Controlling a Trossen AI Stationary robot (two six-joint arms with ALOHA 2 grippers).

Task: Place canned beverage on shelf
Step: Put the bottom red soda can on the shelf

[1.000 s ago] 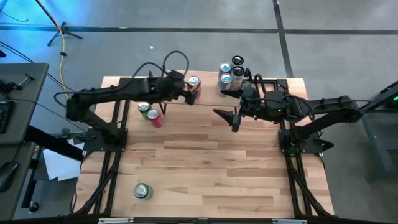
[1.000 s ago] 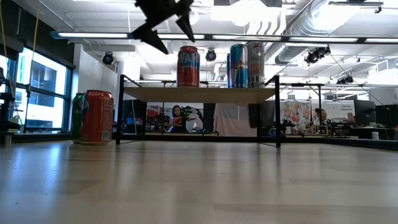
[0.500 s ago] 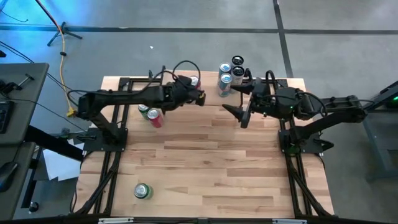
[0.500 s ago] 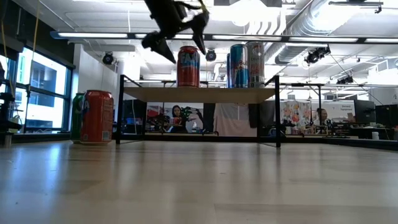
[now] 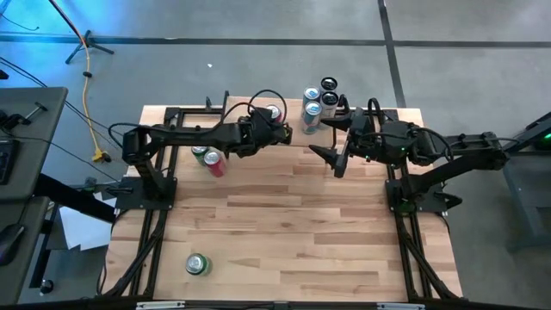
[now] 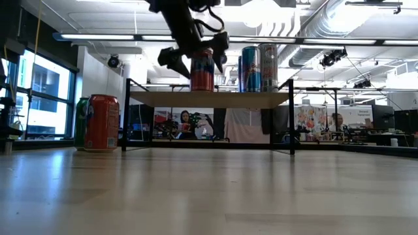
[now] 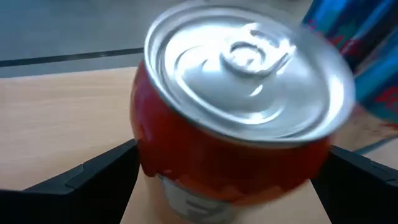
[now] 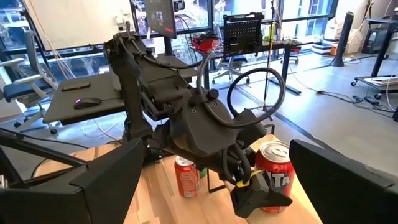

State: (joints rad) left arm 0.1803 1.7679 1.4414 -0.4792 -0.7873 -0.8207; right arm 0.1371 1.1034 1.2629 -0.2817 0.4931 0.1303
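Behind the tabletop the low view shows a bright workshop with ceiling pipes, windows and desks. On the tabletop's far side stands the shelf, a light-wood board on thin black legs.

A red can stands upright on the shelf's left part. The left hand is lowered over it with its fingers spread wide, one on each side of the can, and the left wrist view shows the can's silver top filling the gap between the two dark fingers. Whether the fingers touch the can's sides I cannot tell. From above, the left hand covers most of this can.

Further right on the shelf stands a cluster of taller cans, near the red one but apart from it.

The right hand hovers over the tabletop just in front of the shelf's right part, fingers spread and empty.

Left of the shelf, a red can and a green can stand together on the tabletop. Another green can stands alone near the front left.
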